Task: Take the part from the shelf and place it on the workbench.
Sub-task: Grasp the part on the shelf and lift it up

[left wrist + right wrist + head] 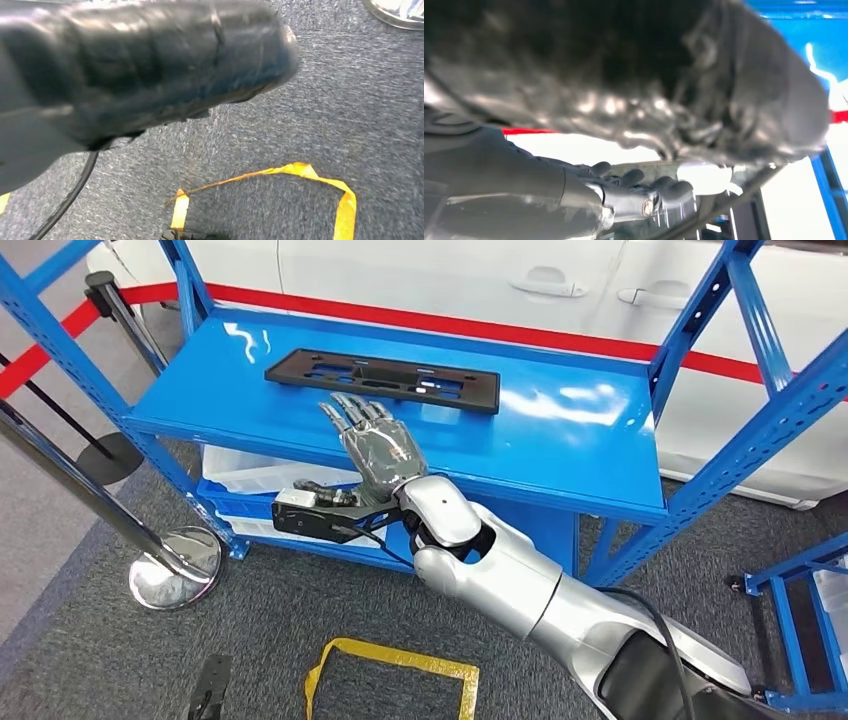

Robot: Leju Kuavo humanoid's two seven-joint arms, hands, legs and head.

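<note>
Right hand [372,443]: extended over the front edge of the shelf top, fingers straight and spread apart, nothing grasped; fingertips are positioned just short of the part, and contact cannot be confirmed
Right arm [510,580]: silver, raised from the lower right toward the shelf; a black camera unit [310,512] is mounted under the wrist
Right hand, wrist view [634,192]: dark fingers are seen loosely extended against a bright background; the picture is blurred
Left hand [140,65]: seen as a blurred dark mass above the carpet; whether it is released or clenched cannot be told
Part [385,378]: flat black rectangular plate with cut-outs, laid flat on the shelf top, toward its rear half, just beyond the right hand
Shelf [560,440]: blue metal rack with perforated uprights; a lower level is located beneath the top surface
Floor [270,630]: grey carpet, marked with a square of yellow tape [400,658]
Barrier post [175,565]: chrome base located on the carpet to the left of the shelf
Background: a white car body [450,280] and a red barrier belt are located behind the shelf
</note>
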